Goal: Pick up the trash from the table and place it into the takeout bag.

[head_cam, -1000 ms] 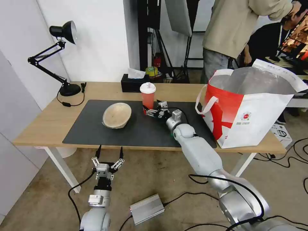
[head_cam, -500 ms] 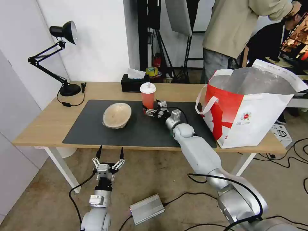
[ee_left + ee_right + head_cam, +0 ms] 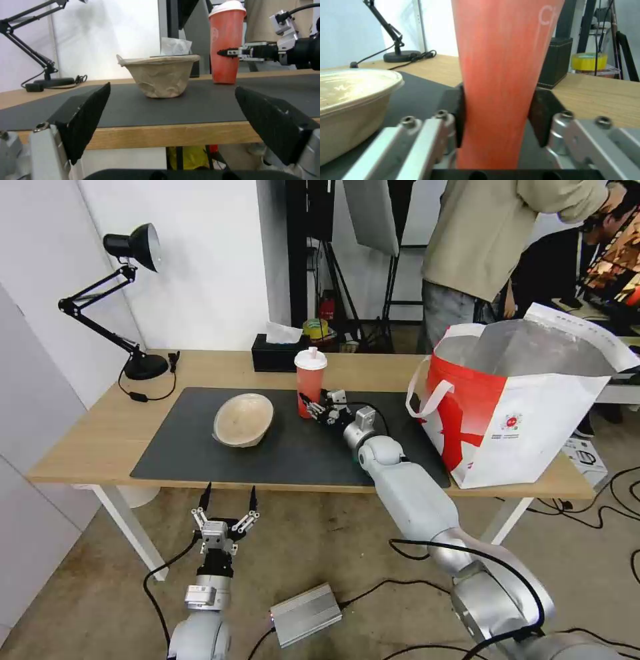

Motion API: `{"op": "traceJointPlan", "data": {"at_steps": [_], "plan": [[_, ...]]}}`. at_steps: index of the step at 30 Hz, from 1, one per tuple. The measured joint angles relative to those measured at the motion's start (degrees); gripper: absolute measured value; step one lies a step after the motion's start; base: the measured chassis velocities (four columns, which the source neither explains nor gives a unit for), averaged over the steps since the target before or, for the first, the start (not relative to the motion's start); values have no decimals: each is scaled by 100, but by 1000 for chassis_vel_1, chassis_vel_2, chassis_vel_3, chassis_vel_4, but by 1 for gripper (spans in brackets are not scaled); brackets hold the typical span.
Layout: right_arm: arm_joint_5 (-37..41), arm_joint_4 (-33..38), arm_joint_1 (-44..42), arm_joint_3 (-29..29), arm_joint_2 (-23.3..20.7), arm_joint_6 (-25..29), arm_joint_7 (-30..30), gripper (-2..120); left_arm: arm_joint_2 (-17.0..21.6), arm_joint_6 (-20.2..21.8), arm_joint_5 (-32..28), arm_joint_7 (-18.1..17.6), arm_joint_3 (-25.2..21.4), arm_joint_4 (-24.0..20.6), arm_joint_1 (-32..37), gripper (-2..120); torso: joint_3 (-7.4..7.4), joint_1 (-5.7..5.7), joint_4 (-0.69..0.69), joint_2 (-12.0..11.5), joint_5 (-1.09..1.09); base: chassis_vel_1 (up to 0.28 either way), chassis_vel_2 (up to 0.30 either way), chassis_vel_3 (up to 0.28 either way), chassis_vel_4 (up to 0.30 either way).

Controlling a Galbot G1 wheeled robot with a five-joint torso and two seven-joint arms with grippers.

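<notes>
Item one, my left gripper: parked below the near table edge, fingers spread wide, holding nothing, well apart from the work. Item two, beige bowl: sitting on the dark mat, upright on its base so its mouth faces straight up; nearer my left arm than my right. Item three, red cup: white lid uppermost, long axis close to vertical with a slight lean, base at or just off the mat; I cannot tell which. Item four, my right gripper: reaching in level from the cup's right, pads pinched on the lower wall of the cup, one each side, so the grip crosses the cup's long axis. Item five, takeout bag: upright at the table's right end, mouth open upward, well apart to the right of the cup; I judge the carry must go rightward and up over its rim.
</notes>
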Motion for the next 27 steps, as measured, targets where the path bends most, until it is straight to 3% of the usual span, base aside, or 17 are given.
{"op": "traceJointPlan", "data": {"at_steps": [3,5,12,27], "plan": [[0,0,-1,1,1,0,-5,28,-3,0,0,0,0,0,0,100,0,0,0,0,0,0,0,0,0],[1,0,-2,3,1,1,-8,17,-8,-1,0,-1,-1,0,2,100,0,0,0,0,0,0,0,0,0],[6,21,-8,2,-30,1,-10,2,-12,-2,0,-3,1,3,5,100,0,0,1,0,0,0,0,0,0],[16,638,-134,-97,-215,-214,105,2,20,-3,-49,-9,-61,-3,-57,100,2,1,0,0,1,0,0,0,0]]}}
